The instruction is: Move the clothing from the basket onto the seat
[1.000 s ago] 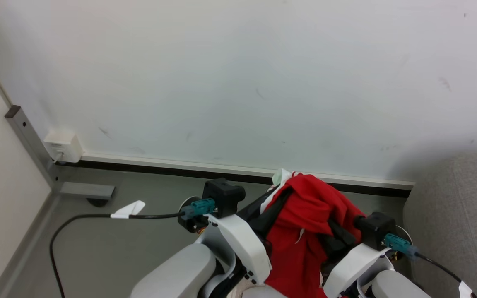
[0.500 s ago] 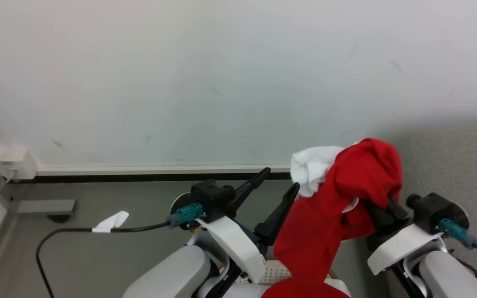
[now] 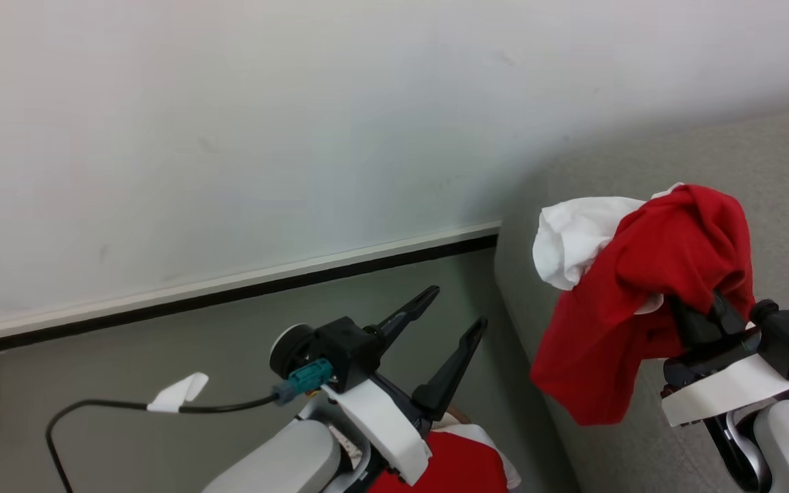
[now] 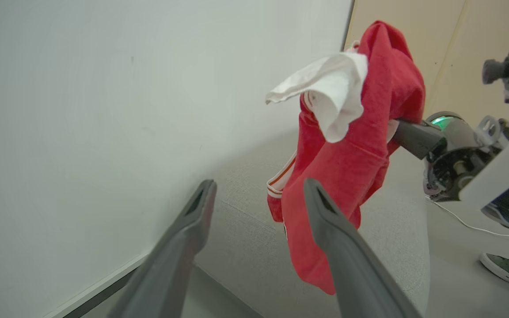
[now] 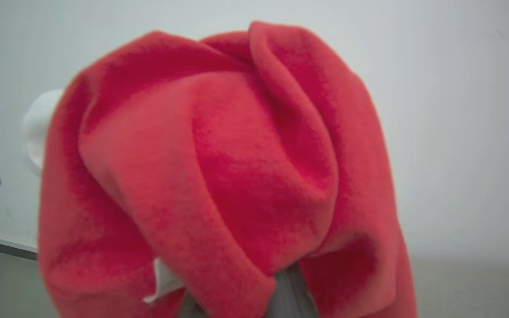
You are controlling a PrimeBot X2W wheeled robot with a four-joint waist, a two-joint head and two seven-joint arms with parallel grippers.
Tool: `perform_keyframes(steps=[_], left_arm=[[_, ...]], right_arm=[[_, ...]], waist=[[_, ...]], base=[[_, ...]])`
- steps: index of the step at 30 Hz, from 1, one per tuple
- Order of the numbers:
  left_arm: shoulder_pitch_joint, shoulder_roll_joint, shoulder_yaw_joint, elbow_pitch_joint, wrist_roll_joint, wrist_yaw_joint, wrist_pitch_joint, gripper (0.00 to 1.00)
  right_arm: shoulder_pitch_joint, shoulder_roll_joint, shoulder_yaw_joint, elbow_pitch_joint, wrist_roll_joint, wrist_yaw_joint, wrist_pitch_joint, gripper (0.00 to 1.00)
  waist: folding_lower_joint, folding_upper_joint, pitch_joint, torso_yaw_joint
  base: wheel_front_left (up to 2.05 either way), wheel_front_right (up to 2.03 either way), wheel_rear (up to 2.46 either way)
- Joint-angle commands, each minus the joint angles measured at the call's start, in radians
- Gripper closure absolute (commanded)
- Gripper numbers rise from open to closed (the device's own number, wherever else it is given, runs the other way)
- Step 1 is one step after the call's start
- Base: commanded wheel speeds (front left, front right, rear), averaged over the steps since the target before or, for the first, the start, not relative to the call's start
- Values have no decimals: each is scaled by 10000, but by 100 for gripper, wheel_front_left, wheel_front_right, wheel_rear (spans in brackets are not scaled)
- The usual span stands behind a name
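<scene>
A bright red piece of clothing (image 3: 641, 301) with a white inner part hangs bunched over my right gripper (image 3: 699, 313), which is shut on it, fingers buried in the cloth. It is held in the air just above the light grey seat (image 3: 778, 157) at the right. The right wrist view has the same clothing (image 5: 237, 176) draped over its fingers. My left gripper (image 3: 457, 306) stands open and empty over the floor, left of the seat's edge. In the left wrist view the clothing (image 4: 351, 168) hangs beyond the open left gripper (image 4: 259, 185). More red clothing (image 3: 449, 465) lies below my left arm. The basket is almost wholly hidden there.
A pale wall with a dark baseboard (image 3: 230, 294) runs behind the grey floor. A black cable (image 3: 93, 407) with a white tag crosses the floor at the left. A person's shoe (image 4: 499, 267) stands on the floor past the seat's far end.
My left gripper has let go of the red clothing and opened. The right gripper has carried it rightwards over the seat. The head camera has turned right.
</scene>
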Motion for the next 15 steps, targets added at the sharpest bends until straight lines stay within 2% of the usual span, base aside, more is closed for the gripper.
perform_keyframes(steps=[1,7,15], left_arm=[[55,26,-14,58,227,-4,-72,0],[214,-24,164,187,308,-131,-153,0],[135,-83,221,380,710,-314,-162,0]], right_arm=[[159,-32,-115,-124,-11,-21,-30,100],[347,98,-334,-487,246,-21,-30,100],[165,221,-645,-728,295,-21,-30,100]], waist=[[0,-1,346,-717],[0,-1,554,-1463],[0,-1,1017,-1788]], base=[[0,0,0],[0,0,0],[0,0,0]])
